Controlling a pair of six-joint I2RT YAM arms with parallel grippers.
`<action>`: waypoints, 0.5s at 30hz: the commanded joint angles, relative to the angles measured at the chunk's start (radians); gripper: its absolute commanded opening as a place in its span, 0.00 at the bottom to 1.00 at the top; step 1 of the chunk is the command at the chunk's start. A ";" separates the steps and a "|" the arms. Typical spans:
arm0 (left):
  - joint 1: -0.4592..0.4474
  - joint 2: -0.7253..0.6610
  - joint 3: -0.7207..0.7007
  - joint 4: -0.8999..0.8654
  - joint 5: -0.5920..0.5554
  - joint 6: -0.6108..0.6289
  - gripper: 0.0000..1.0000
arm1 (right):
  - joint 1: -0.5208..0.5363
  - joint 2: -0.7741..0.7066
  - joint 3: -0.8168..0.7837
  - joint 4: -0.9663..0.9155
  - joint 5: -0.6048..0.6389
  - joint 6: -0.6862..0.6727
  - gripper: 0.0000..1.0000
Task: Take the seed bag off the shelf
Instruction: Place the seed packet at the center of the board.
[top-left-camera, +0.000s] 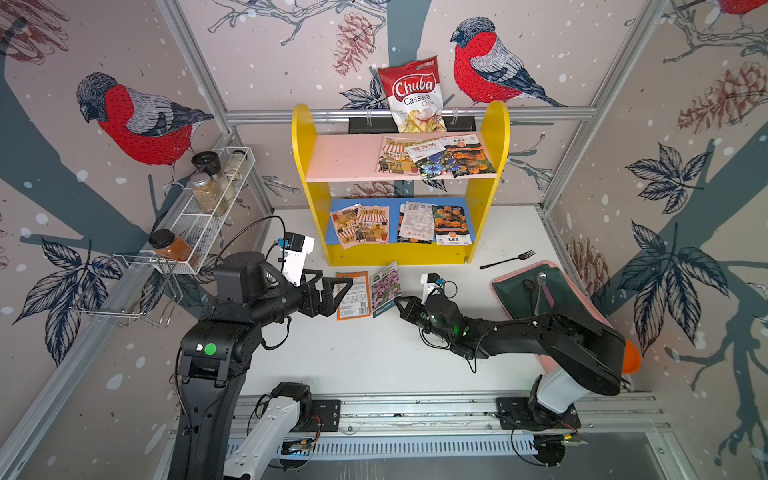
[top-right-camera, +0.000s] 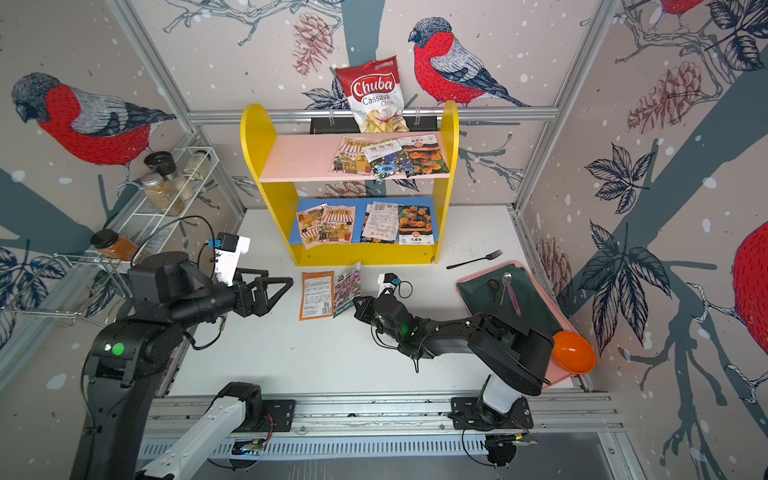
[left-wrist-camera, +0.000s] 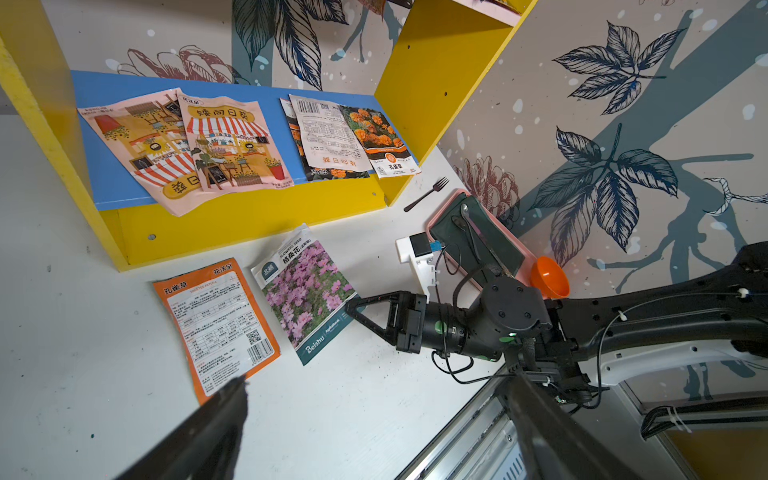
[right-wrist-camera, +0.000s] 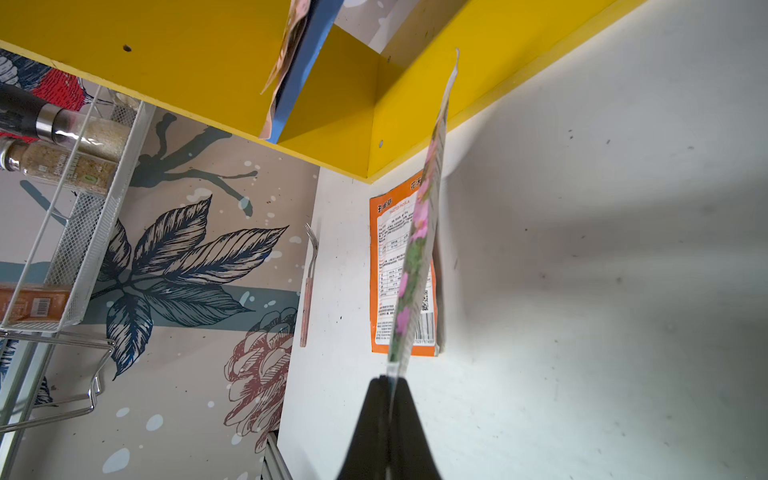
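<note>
Right pincer (left-wrist-camera: 352, 304) clamped on seed bag (left-wrist-camera: 305, 291) corner, just before shelf (left-wrist-camera: 249, 216); left pincer (top-left-camera: 343, 293) wide apart. Bag looks off; next, lay it on table (top-left-camera: 374, 357), release.

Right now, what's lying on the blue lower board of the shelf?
On the blue board: two overlapping sunflower packets, a marigold packet, and a face-down white packet between them. The white one covers most of another packet, so its design is mostly hidden.

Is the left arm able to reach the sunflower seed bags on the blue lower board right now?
Probably yes. The left gripper is open and empty, the sunflower seed bags overhang the front of the blue lower board, and nothing stands between them.
</note>
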 joint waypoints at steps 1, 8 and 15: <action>-0.002 -0.005 -0.004 0.006 0.002 -0.006 0.98 | -0.012 0.049 0.029 0.074 -0.022 0.009 0.00; -0.003 -0.005 -0.007 0.014 -0.012 -0.007 0.98 | 0.000 0.153 0.064 0.068 -0.016 0.029 0.00; -0.018 -0.001 -0.015 0.020 -0.033 -0.009 0.98 | 0.012 0.205 0.076 0.071 0.033 0.057 0.00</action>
